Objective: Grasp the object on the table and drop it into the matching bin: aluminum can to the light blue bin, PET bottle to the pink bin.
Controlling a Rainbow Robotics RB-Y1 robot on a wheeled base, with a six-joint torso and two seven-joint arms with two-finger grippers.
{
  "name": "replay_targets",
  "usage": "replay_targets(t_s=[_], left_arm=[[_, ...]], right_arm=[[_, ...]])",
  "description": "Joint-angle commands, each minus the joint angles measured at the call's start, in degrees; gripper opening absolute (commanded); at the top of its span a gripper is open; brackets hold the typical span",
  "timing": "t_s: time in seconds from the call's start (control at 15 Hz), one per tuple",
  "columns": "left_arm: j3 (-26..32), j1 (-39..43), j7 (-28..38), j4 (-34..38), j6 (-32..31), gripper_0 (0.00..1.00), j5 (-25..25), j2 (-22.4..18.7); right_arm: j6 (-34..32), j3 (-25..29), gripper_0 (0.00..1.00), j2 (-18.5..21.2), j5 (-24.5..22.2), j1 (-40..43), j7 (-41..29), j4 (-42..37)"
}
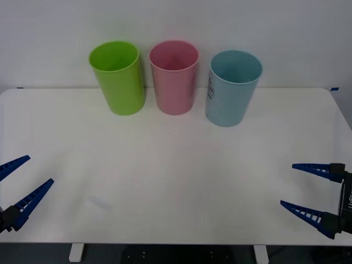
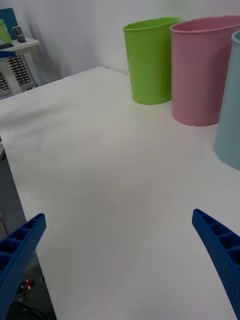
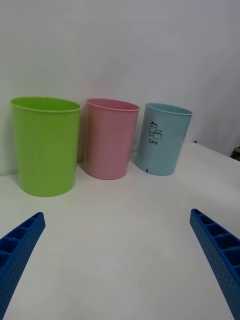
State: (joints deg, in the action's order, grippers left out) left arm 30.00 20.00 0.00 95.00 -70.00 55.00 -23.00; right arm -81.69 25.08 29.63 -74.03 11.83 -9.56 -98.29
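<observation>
The light blue bin [image 1: 233, 88] stands upright at the back of the white table [image 1: 176, 181], right of centre, its label reading CAN [image 3: 154, 141]. The pink bin [image 1: 174, 77] stands just left of it. The aluminum can is out of view. My left gripper [image 1: 16, 184] hovers open over the table's front left corner with nothing between its fingers. My right gripper [image 1: 305, 190] hovers open over the front right corner, also holding nothing. Both are far from the bins. From the wrists the light blue bin [image 3: 163, 139] [image 2: 231, 110] and pink bin [image 3: 109, 138] [image 2: 202, 70] appear ahead.
A lime green bin [image 1: 118, 77] stands left of the pink one, the three in a row near the back edge before a white wall. Off the table's left side stands some equipment on a shelf [image 2: 15, 55].
</observation>
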Motion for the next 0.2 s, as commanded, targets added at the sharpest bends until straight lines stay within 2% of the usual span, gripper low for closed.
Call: replay_targets(t_s=[0.07, 0.2], left_arm=[[0.0, 0.0, 0.0, 0.0, 0.0, 1.00, 0.0, 0.0], [0.0, 0.0, 0.0, 0.0, 0.0, 1.00, 0.0, 0.0]], right_arm=[[0.0, 0.0, 1.00, 0.0, 0.0, -0.1, 0.0, 0.1], [0.0, 0.0, 1.00, 0.0, 0.0, -0.1, 0.0, 0.1]])
